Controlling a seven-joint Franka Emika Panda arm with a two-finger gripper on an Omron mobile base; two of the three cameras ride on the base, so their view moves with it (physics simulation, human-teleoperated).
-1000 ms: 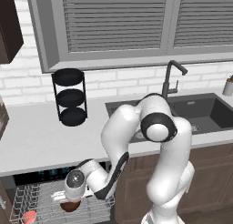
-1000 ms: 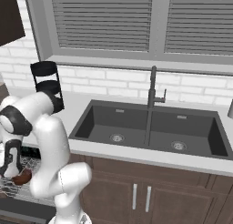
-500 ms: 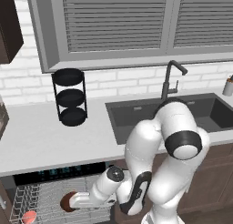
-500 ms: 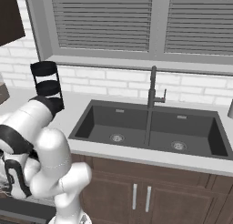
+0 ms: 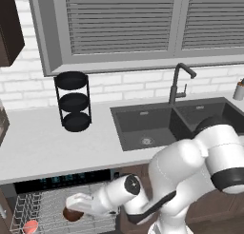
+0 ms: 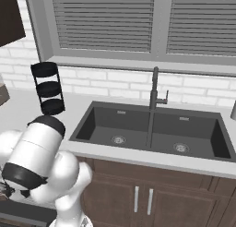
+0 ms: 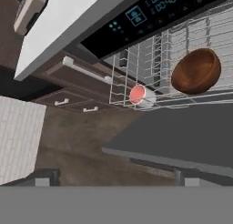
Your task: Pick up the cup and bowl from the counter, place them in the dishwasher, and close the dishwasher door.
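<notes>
The bowl (image 5: 72,214) sits in the wire rack (image 5: 28,207) of the dishwasher (image 7: 150,13), just beside the end of the robot's arm. In the hand view the bowl (image 7: 195,71) is up and to the right of the gripper (image 7: 113,180). The cup (image 7: 140,95) lies in the rack's corner, near the bowl. The gripper's 2 fingers are wide apart and hold nothing. The dishwasher door (image 7: 182,136) hangs open, flat.

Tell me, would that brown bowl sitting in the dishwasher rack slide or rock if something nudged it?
Probably it would rock: the bowl has a rounded underside and sits tilted in the wire rack. It looks rigid, like turned wood, so it should keep its shape. Its smooth curved wall might slip against the thin wires, though they could also catch it.
</notes>
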